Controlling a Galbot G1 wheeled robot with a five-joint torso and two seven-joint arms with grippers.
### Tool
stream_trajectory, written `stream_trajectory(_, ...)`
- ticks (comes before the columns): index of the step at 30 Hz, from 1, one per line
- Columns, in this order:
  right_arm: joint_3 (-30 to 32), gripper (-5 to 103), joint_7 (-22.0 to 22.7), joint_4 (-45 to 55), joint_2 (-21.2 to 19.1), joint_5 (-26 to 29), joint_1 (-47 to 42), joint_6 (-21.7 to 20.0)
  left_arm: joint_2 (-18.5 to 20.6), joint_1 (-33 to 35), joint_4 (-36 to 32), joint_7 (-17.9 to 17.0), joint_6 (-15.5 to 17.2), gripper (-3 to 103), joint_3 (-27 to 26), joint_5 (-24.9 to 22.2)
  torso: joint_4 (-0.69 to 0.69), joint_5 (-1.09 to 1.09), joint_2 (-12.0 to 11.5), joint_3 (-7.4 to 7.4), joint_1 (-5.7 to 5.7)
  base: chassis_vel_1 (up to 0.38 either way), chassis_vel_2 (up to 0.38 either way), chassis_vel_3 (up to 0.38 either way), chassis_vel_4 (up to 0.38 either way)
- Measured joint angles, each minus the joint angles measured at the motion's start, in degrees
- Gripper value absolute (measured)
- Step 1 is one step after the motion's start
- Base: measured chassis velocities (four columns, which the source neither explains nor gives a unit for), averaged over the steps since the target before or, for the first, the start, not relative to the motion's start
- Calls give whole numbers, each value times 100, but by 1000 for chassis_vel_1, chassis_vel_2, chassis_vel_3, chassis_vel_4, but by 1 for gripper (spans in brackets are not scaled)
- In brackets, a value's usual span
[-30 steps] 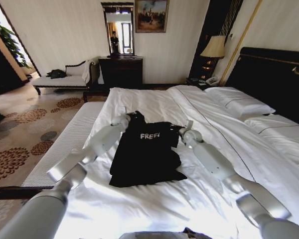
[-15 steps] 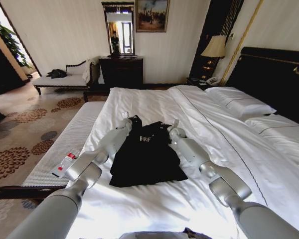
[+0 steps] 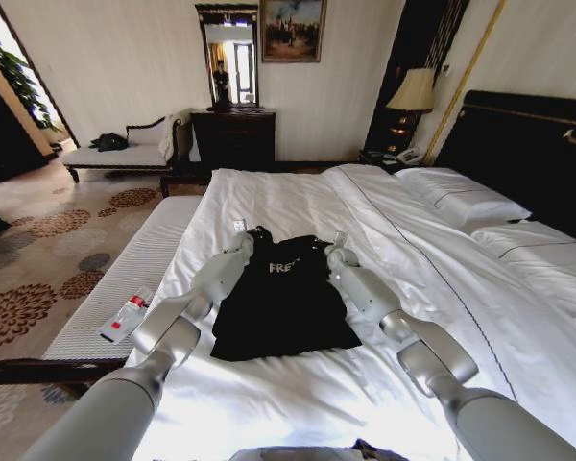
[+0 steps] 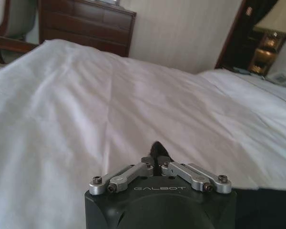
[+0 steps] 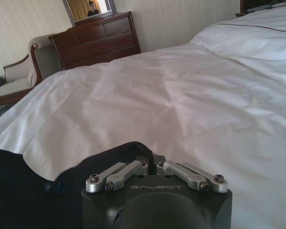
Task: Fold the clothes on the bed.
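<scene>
The clothes, a black top (image 3: pixel 283 307) with white lettering, lie in the middle of the bed (image 3: pixel 298 197) on white sheets. My left gripper (image 3: pixel 249 237) is at the top's far left corner. In the left wrist view that gripper (image 4: pixel 155 164) is shut, with a tip of black fabric (image 4: pixel 155 149) pinched between its fingers. My right gripper (image 3: pixel 334 246) is at the far right corner. In the right wrist view it (image 5: pixel 151 164) is shut on the black fabric (image 5: pixel 119 153). The far edge of the top is bunched between the two grippers.
A white padded bench (image 3: pixel 125 274) runs along the bed's left side with a small red-and-white object (image 3: pixel 127 315) on it. Pillows (image 3: pixel 466 204) and a dark headboard (image 3: pixel 528 144) are at the right. A dresser (image 3: pixel 232 134), chaise (image 3: pixel 125 154) and lamp (image 3: pixel 413 91) stand behind.
My right gripper has moved left toward the left gripper, drawing the top's right side inward. The top is now narrower and part of its lettering is covered.
</scene>
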Motion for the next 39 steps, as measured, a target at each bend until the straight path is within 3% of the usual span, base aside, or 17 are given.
stream_trajectory(2, -52, 13, 0, 180, -93, -6, -107, -55, 64, 112, -215, -5, 113, 14, 137, -12, -1, 0, 0, 0, 0, 0, 0, 0, 0)
stream_trajectory(7, -93, 23, 23, 470, -243, 50, -239, -124, 152, 204, -419, -31, 170, 25, 237, -36, -1, -1, 0, 0, 0, 0, 0, 0, 0)
stream_trajectory(8, -99, 34, 47, 596, -310, 97, -285, -165, 189, 218, -483, -50, 179, 30, 257, -51, 0, 1, 0, 0, 0, 0, 0, 0, 0)
stream_trajectory(10, -107, 40, 81, 740, -411, 161, -318, -217, 234, 225, -553, -81, 201, 42, 281, -82, 1, 0, 0, 0, 0, 0, 0, 0, 0)
stream_trajectory(11, -107, 40, 81, 740, -411, 161, -318, -217, 234, 225, -553, -81, 201, 42, 281, -82, 1, 0, 0, 0, 0, 0, 0, 0, 0)
stream_trajectory(13, -124, 51, 130, 929, -567, 243, -373, -281, 321, 234, -743, -120, 266, 47, 343, -179, 1, 0, 0, 0, 0, 0, 0, 0, 0)
stream_trajectory(14, -128, 57, 182, 1107, -731, 316, -460, -325, 422, 262, -959, -180, 343, 58, 404, -293, 1, 0, 0, 0, 0, 0, 0, 0, 0)
stream_trajectory(16, -112, 62, 223, 1265, -876, 372, -547, -357, 514, 298, -1126, -234, 388, 58, 438, -374, 1, 0, 0, 0, 0, 0, 0, 0, 0)
stream_trajectory(18, -13, 68, 305, 1580, -1158, 481, -757, -420, 689, 381, -1433, -327, 432, 64, 481, -490, 2, 2, 0, 0, 0, 0, 0, 0, 0)
stream_trajectory(19, 174, 73, 400, 2174, -1540, 645, -1103, -516, 977, 512, -1939, -436, 506, 76, 526, -726, -7, 0, 0, 0, 0, 0, 0, 0, 0)
stream_trajectory(21, 199, 78, 404, 2246, -1576, 659, -1140, -527, 1043, 546, -2054, -457, 518, 76, 533, -783, -8, 0, 0, 0, 0, 0, 0, 0, 0)
stream_trajectory(23, 652, 89, 460, 3202, -2049, 797, -1690, -655, 1897, 1034, -3275, -632, 623, 92, 570, -1295, -4, 0, 1, -2, -1, 0, 0, 0, 0)
stream_trajectory(24, 652, 89, 460, 3202, -2049, 797, -1690, -655, 1897, 1034, -3275, -632, 623, 92, 570, -1295, -4, 0, 1, -2, -1, 0, 0, 0, 0)
stream_trajectory(27, 1138, 99, 450, 3865, -2401, 920, -2237, -712, 2656, 1803, -4552, -630, 630, 99, 392, -1494, 3, -2, 1, -2, -1, 0, 0, 0, 0)
stream_trajectory(29, 1252, 99, 444, 4020, -2473, 945, -2386, -722, 2808, 2030, -4799, -609, 620, 100, 290, -1517, 2, -2, 2, -2, -1, 0, 0, 0, 0)
stream_trajectory(31, 1613, 100, 439, 4506, -2648, 1084, -2852, -774, 3211, 2798, -5396, -537, 555, 100, -185, -1517, 1, -2, 1, -2, -2, 0, 0, 0, 0)
stream_trajectory(39, 2391, 100, 399, 5546, -2947, 1350, -4014, -850, 3947, 4146, -6420, -380, 412, 100, -1202, -1563, -4, -4, 2, -1, -2, 0, 0, 0, 0)
